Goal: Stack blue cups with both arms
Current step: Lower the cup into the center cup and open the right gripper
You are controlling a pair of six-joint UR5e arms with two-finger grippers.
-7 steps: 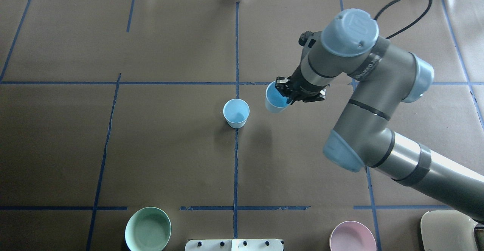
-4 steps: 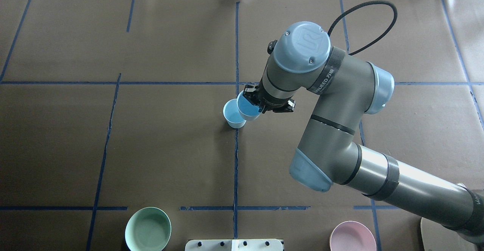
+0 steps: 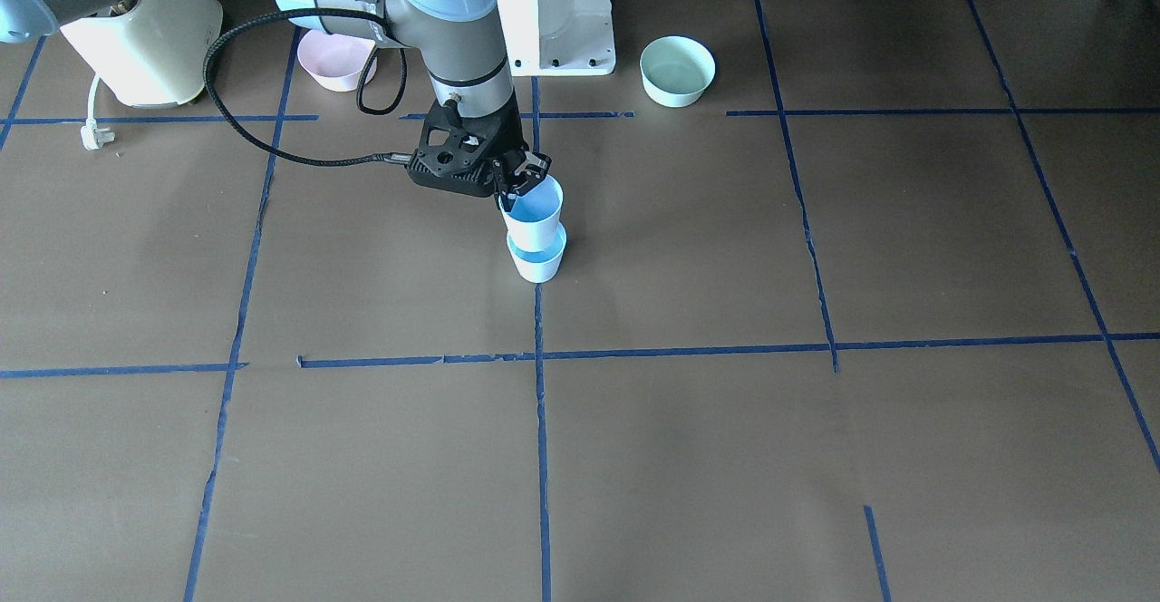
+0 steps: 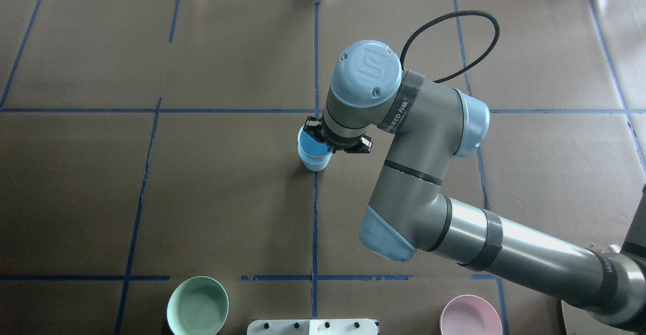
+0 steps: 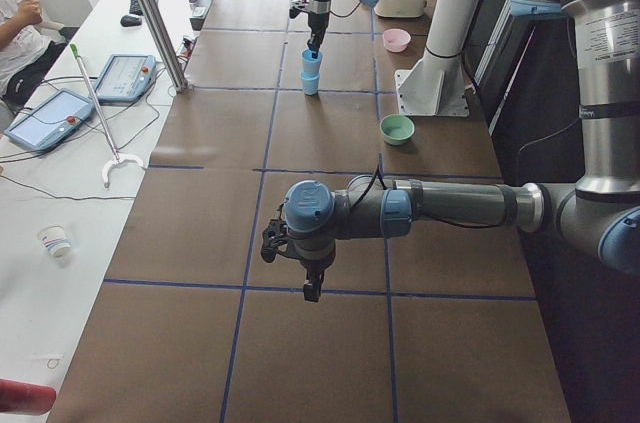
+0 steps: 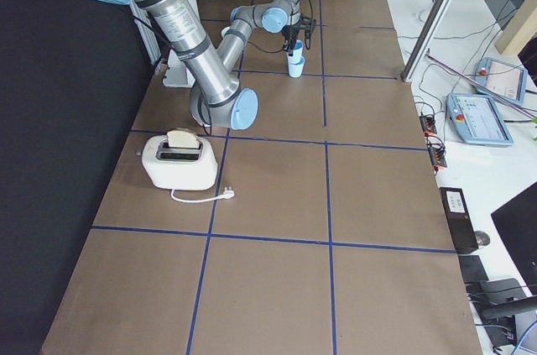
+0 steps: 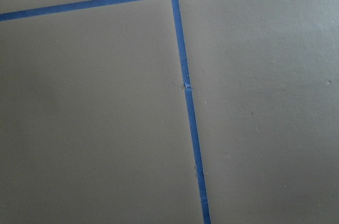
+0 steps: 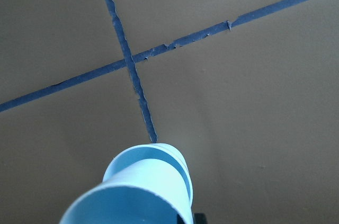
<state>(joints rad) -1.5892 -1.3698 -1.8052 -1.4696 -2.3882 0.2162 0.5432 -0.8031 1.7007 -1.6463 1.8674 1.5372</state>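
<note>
One blue cup (image 3: 537, 263) stands upright at the table's middle on a blue tape line. My right gripper (image 3: 518, 182) is shut on the rim of the second blue cup (image 3: 534, 215) and holds it upright directly over the first, its base inside the lower cup's mouth. From overhead the held cup (image 4: 313, 147) covers most of the lower cup (image 4: 316, 166). The right wrist view shows the held cup (image 8: 132, 203) at the bottom. My left gripper (image 5: 312, 288) hovers over bare table far from the cups; I cannot tell if it is open or shut.
A mint-green bowl (image 4: 197, 305) and a pink bowl (image 4: 471, 316) sit at the near edge beside the white pedestal base (image 3: 553, 13). A toaster (image 6: 179, 162) stands at the robot's right. Operators' devices (image 5: 50, 118) lie beyond the far edge.
My right arm has swung left with the blue cup, from right of the standing cup to directly over it, and the held cup now sits in its mouth.
</note>
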